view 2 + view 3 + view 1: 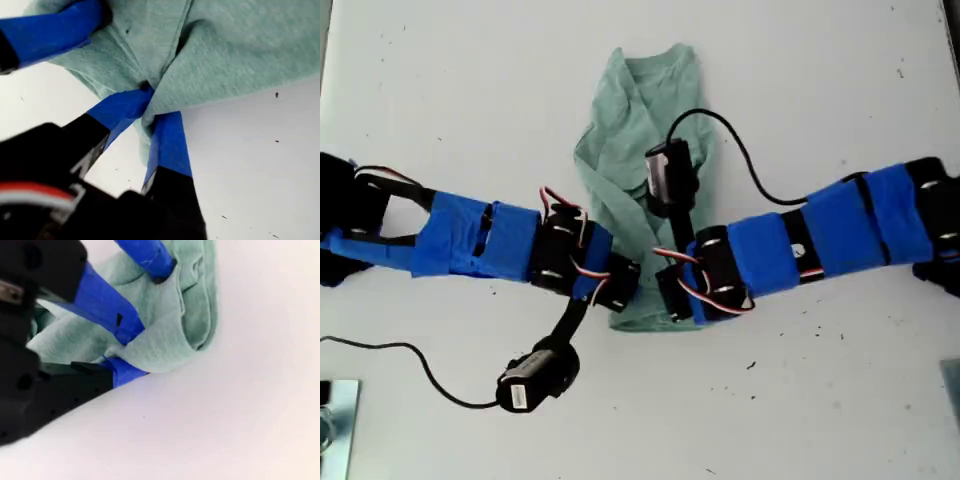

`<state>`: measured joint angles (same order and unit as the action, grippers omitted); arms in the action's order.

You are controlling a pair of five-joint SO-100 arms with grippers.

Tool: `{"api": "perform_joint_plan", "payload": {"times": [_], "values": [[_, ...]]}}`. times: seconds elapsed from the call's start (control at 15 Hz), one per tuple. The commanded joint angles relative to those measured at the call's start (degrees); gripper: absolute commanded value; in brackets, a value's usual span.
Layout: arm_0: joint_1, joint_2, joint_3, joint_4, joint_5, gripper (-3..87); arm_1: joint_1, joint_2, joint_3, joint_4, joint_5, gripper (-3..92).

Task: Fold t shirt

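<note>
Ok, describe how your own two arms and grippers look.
Both arms are black with blue tape wrapped around the links and red-and-white servo wires. My first gripper and my second gripper have blue-taped fingers. Each carries a black wrist camera trailing a black cable.

T shirt point(640, 120) lower hem partly covered by both arms in exterior view; neither wrist view takes in the whole garment.

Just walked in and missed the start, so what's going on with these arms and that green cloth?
Two arms are folding a green t-shirt on a white table. The shirt lies as a narrow strip with its sides folded in. My first gripper and my second gripper are each pinching fabric at the shirt's bottom edge, near the middle of the exterior view. The collar end lies flat, away from the grippers.
</note>
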<state>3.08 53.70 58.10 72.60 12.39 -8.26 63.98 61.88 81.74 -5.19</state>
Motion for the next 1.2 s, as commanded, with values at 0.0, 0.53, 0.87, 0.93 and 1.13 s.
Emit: {"api": "perform_joint_plan", "payload": {"times": [0.0, 0.53, 0.87, 0.93, 1.13], "values": [[5.4, 7.9, -0.1, 0.8, 0.3, -0.3, -2.7, 9.8, -0.5, 4.7, -4.7, -0.8], [9.5, 16.2, -0.7, -4.7, 3.3, -0.3, -2.6, 22.9, -0.5, -0.4, -10.4, -0.8], [-11.0, 33.7, 0.8, 4.2, 12.3, -0.3, 19.2, 33.0, -0.2, 0.4, -26.4, -0.8], [-15.5, 35.3, 2.5, 4.5, 14.3, -0.3, 23.9, 33.0, 1.8, -2.3, -28.6, -0.6], [-26.5, 35.9, 9.5, 4.5, 15.3, 23.8, 33.6, 33.6, 12.4, -15.6, -29.5, 32.5]]}}
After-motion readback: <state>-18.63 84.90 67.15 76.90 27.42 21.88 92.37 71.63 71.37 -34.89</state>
